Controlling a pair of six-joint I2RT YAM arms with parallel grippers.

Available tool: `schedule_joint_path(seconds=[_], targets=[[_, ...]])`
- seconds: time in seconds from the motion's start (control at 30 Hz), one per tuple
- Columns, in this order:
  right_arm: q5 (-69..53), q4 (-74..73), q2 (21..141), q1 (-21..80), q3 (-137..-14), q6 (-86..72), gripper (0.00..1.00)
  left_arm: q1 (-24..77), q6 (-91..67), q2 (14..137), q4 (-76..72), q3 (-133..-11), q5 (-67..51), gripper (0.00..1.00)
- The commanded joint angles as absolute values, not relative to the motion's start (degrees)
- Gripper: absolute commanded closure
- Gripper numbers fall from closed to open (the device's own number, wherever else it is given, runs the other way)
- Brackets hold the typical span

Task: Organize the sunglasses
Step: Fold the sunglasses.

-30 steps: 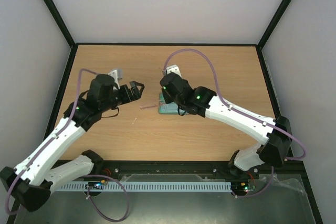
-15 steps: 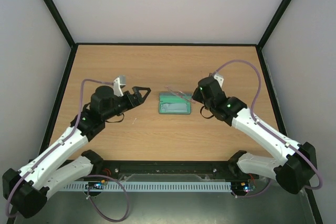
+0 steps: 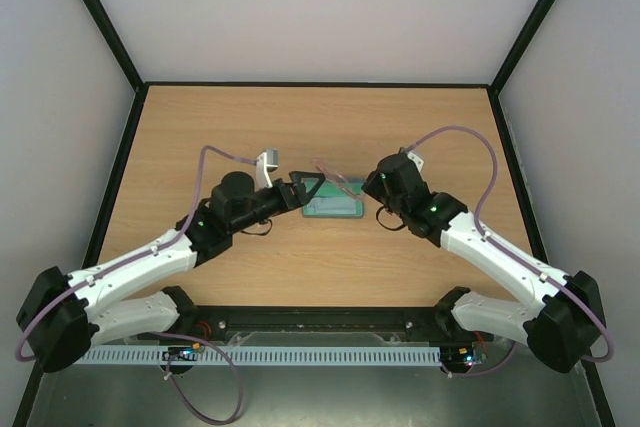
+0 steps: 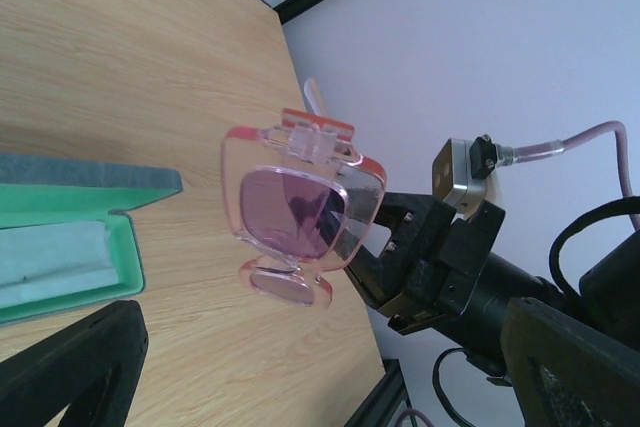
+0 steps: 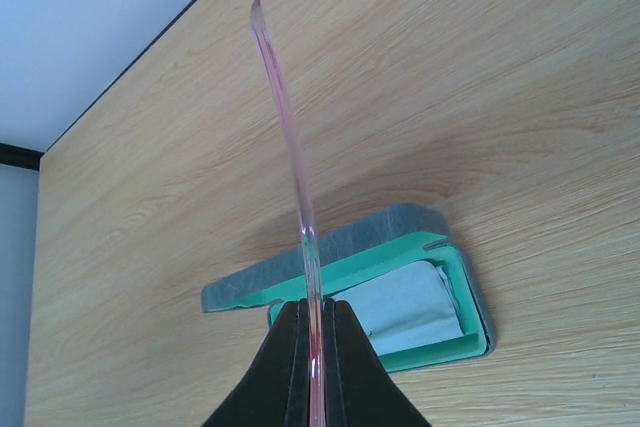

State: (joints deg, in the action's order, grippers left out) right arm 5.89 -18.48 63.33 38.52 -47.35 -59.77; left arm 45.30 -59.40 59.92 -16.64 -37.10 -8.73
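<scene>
Wooden tabletop (image 3: pixel 200 127): grey-blue oblong hard case (image 3: pixel 333 208), open, green-lined. Thin pink translucent sunglasses (image 4: pixel 300 217) aloft above case, pinched by right gripper (image 5: pixel 318 317); left gripper (image 3: pixel 312 192) spread wide beside case. Stowing and closing apparently outstanding.

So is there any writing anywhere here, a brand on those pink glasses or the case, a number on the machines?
None: no word, number or logo can be read in any view.
sunglasses: plain pink frame, no brand showing.
case: grey outside, green inside, unmarked.
cloth in the case: plain.
left arm and right arm: white shells with small green lights, no lettering legible.
</scene>
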Motion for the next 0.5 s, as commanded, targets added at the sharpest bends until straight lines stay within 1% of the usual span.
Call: schedule_joint_path(seconds=[0.0,0.47], targets=[[5.25,-15.69,62.49,38.41,-46.07,-61.52,0.99,47.28,-58.71,62.56,-22.84,-37.67,-5.09,0.01],[1.91,-14.29,62.07,38.45,-44.80,-61.17,0.99,49.52,-55.59,68.75,-26.51,-39.74,-1.79,0.00]])
